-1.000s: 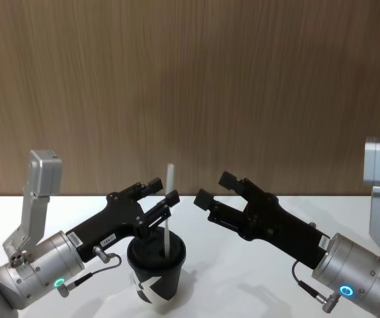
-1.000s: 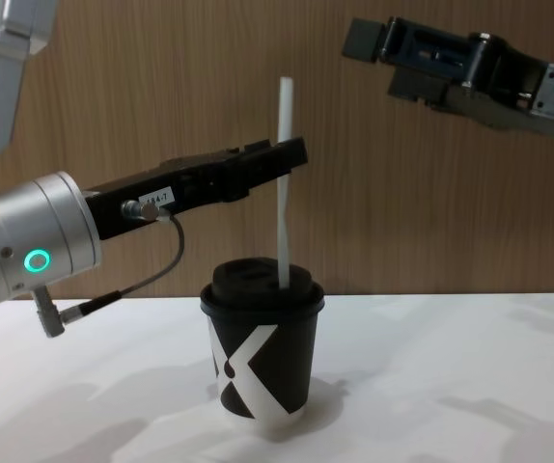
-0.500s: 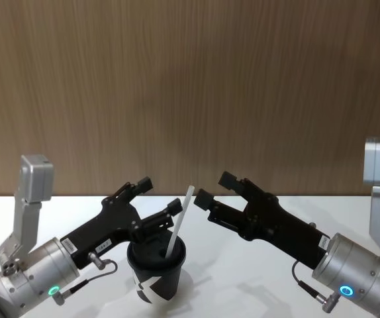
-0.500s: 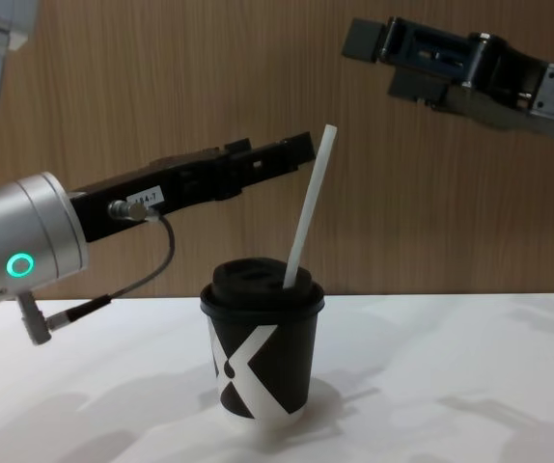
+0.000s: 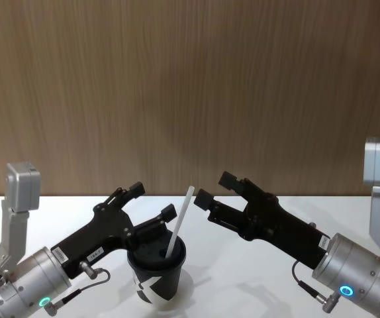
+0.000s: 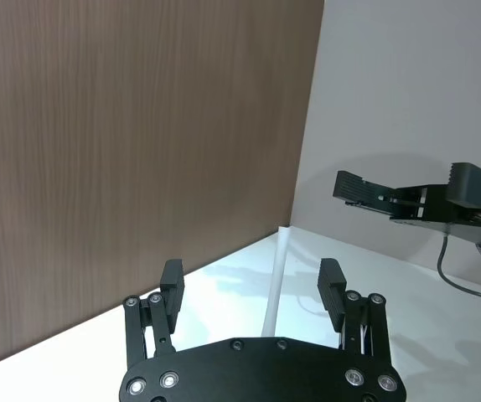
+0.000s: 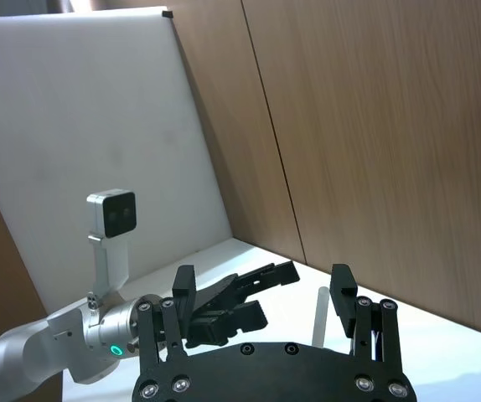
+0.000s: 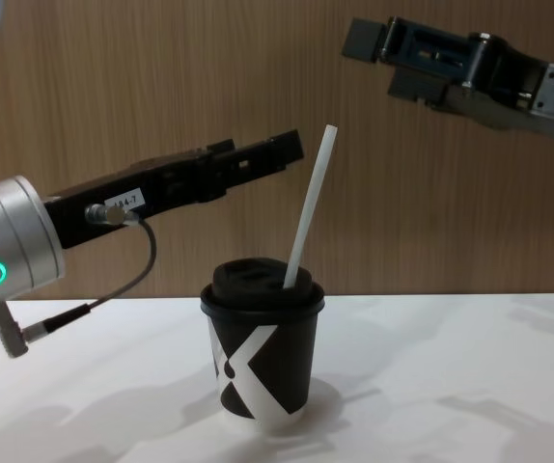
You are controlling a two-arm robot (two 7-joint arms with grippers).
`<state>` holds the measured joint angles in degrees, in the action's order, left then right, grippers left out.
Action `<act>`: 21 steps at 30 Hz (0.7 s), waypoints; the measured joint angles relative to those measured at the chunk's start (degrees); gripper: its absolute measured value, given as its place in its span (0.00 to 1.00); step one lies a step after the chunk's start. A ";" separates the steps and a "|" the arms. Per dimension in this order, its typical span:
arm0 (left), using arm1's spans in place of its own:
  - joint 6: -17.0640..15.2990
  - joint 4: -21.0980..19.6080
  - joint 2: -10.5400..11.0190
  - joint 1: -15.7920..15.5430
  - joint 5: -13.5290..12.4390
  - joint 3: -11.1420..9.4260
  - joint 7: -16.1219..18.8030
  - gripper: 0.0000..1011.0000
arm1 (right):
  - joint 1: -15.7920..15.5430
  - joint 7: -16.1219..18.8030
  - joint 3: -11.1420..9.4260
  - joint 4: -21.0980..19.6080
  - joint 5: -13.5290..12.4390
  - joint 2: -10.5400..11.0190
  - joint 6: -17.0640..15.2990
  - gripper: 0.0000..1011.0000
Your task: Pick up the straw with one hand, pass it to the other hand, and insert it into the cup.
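Straw (image 8: 311,207) already leans in the cup (image 8: 261,362) mid-frame, both hands open, left (image 5: 149,202) and right (image 5: 216,189); it looks light, bendy, so pinch it mid-length.

White table (image 5: 243,205) w/ smooth matte top, runs edge to edge across head view; soft grey shadows on it twd front right corner in chest view (image 8: 470,386). Behind table's far edge: wood-grain wall panel (image 5: 190,86), brown, vertical grain, a thin vertical seam near left edge of head view. In the wrist views a plain white wall/board (image 7: 98,109) meets the wood panel at a corner.
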<state>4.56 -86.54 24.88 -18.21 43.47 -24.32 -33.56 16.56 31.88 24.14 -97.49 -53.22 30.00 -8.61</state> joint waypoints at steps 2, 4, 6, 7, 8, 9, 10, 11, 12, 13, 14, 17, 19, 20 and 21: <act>0.15 -0.41 0.14 0.31 -0.08 0.11 0.25 0.99 | 0.00 0.00 0.00 0.00 0.00 0.00 0.00 0.99; 0.36 -1.02 0.36 0.80 -0.32 0.27 0.59 0.99 | 0.00 0.00 0.00 0.00 0.00 0.00 0.00 0.99; 0.52 -1.45 0.45 1.08 -0.52 0.40 0.84 0.99 | 0.00 0.00 0.00 0.00 0.00 0.00 0.00 0.99; 0.68 -1.82 0.55 1.39 -0.76 0.51 1.12 0.99 | 0.00 0.00 0.00 0.00 0.00 0.00 0.00 0.99; 0.74 -2.00 0.57 1.48 -0.87 0.56 1.22 0.99 | 0.00 0.00 0.00 0.00 0.00 0.00 0.00 0.99; 0.88 -2.36 0.64 1.78 -1.07 0.65 1.43 0.99 | 0.00 0.00 0.00 0.00 0.00 0.00 0.00 0.99; 0.96 -2.51 0.66 1.89 -1.20 0.69 1.57 0.99 | 0.00 0.00 0.00 0.00 0.00 0.00 0.00 0.99; 1.02 -2.65 0.68 2.00 -1.30 0.74 1.65 0.99 | 0.00 0.00 0.00 0.00 0.00 0.00 0.00 0.99; 1.09 -2.83 0.69 2.16 -1.41 0.79 1.74 0.99 | 0.00 0.00 0.00 -0.01 0.00 0.00 0.00 0.99; 1.16 -3.07 0.71 2.35 -1.56 0.85 1.88 0.99 | 0.00 0.00 0.01 -0.01 0.00 0.02 0.00 0.99; 1.23 -3.19 0.73 2.45 -1.65 0.89 1.96 0.99 | 0.00 0.00 0.01 -0.02 0.00 0.04 0.01 0.99; 1.41 -3.59 0.77 2.78 -1.91 1.01 2.21 0.99 | -0.14 -0.11 0.01 -0.16 0.00 0.19 0.07 0.99; 1.52 -3.84 0.81 2.95 -2.08 1.08 2.37 0.99 | -0.36 -0.31 -0.06 -0.41 0.00 0.47 0.13 0.99; 1.54 -3.92 0.81 3.01 -2.13 1.10 2.42 0.99 | -0.45 -0.40 -0.11 -0.49 0.01 0.56 0.14 0.99; 1.56 -3.97 0.82 3.06 -2.17 1.12 2.46 0.99 | -0.58 -0.52 -0.19 -0.64 0.02 0.72 0.16 0.99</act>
<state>6.13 -90.52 25.70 -15.15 41.31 -23.20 -31.10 15.98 31.36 23.95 -98.12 -53.20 30.72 -8.45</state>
